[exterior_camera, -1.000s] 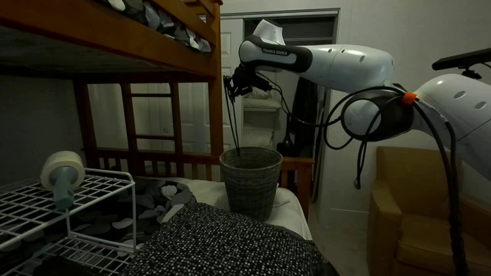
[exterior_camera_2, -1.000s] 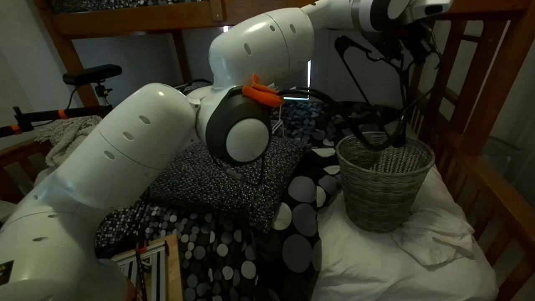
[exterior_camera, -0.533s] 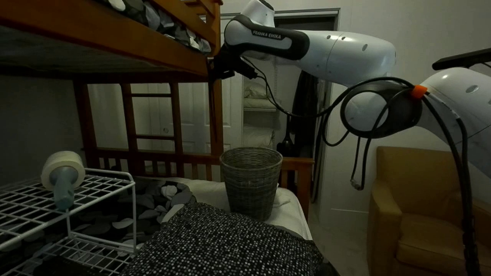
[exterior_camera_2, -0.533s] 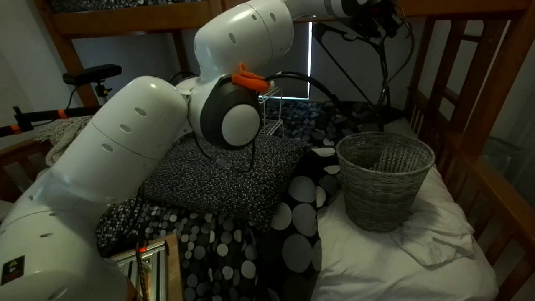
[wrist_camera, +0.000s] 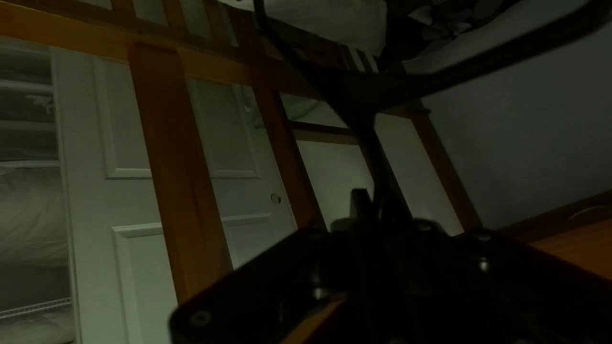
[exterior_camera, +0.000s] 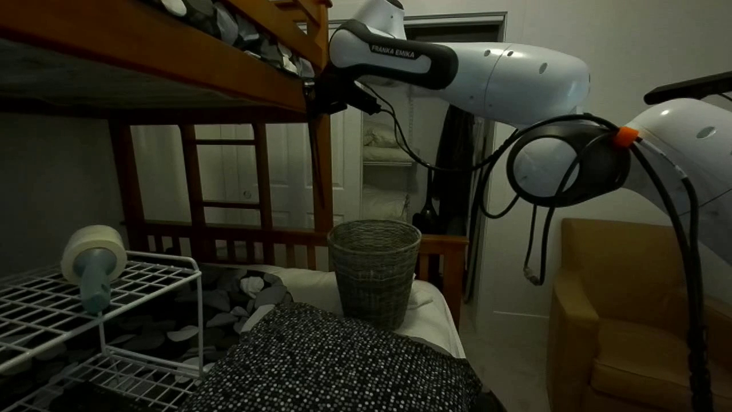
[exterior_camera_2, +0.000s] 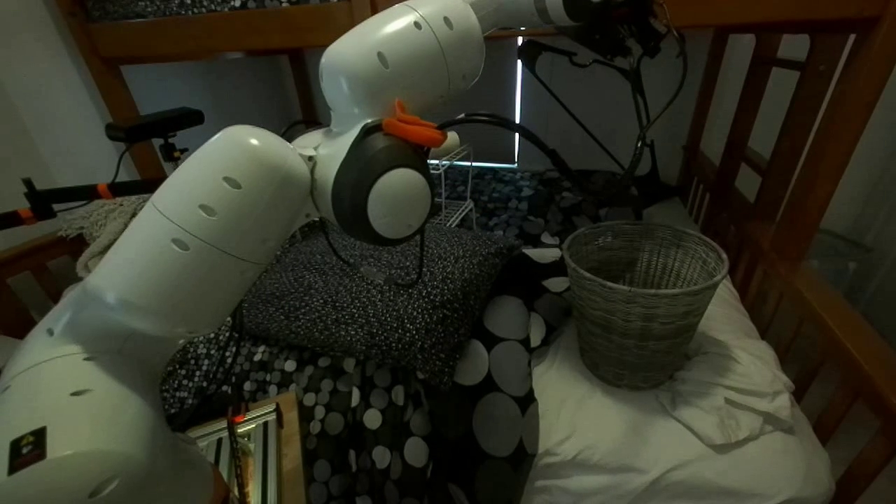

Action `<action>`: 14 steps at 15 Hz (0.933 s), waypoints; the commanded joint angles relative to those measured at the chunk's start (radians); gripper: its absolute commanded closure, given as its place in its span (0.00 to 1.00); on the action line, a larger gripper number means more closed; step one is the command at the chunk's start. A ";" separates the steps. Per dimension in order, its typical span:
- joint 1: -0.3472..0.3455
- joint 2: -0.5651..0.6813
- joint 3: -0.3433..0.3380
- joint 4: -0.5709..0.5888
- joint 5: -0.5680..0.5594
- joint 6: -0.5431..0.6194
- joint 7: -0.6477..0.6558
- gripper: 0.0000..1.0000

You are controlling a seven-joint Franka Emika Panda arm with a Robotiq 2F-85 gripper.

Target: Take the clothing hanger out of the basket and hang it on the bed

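In the gripper, the clothing hanger is clamped; its lower end, seen at the mouth of the basket 1 second ago, has been raised clear. The basket is left unmoved; the gripper is held near an upper edge of the bed.

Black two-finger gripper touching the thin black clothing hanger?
Touching: the wrist view shows a narrow bar of the hanger pinched between the fingers of the gripper.
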 commanded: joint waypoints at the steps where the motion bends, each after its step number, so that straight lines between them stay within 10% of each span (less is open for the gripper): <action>1: -0.002 0.012 0.043 -0.007 0.029 0.055 -0.066 0.98; 7: 0.029 -0.018 0.133 -0.041 0.053 -0.031 -0.394 0.98; 14: 0.114 -0.086 0.045 -0.029 -0.103 -0.161 -0.555 0.98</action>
